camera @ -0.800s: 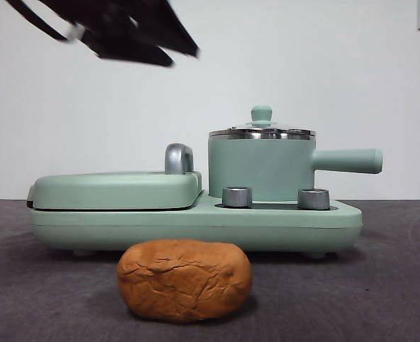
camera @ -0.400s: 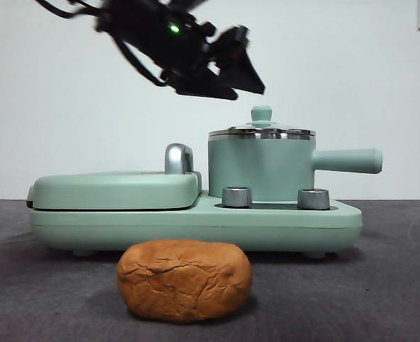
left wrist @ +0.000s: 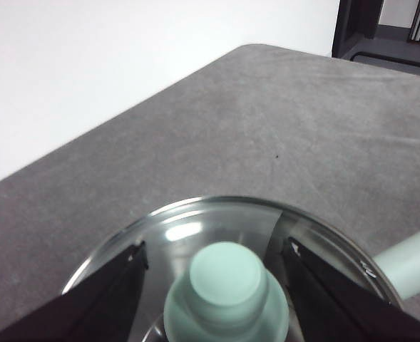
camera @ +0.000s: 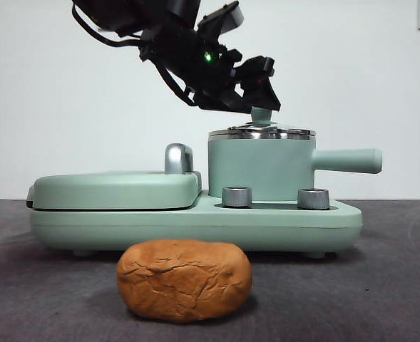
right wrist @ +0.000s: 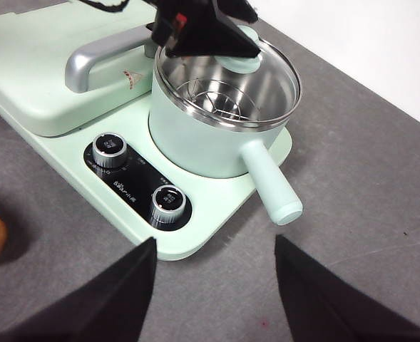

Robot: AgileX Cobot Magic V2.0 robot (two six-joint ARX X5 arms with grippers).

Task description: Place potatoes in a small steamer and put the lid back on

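Front view is showing the potatoes (camera: 185, 280) lying nearest on the grey table (camera: 395, 285), just before the mint cooker base (camera: 195, 221). Printing beside its two knobs (right wrist: 110, 150) is too small to read. Behind, the small steamer (camera: 261, 167) is wearing the lid (camera: 261, 132); the left gripper (left wrist: 213, 260) is straddling its knob, jaws spread. The right gripper (right wrist: 213, 249) is hanging open, well apart.

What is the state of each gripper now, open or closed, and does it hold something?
Left gripper: jaws open on either side of the lid knob, holding nothing yet.
Right gripper: jaws open, empty, above the table in front of the small steamer.
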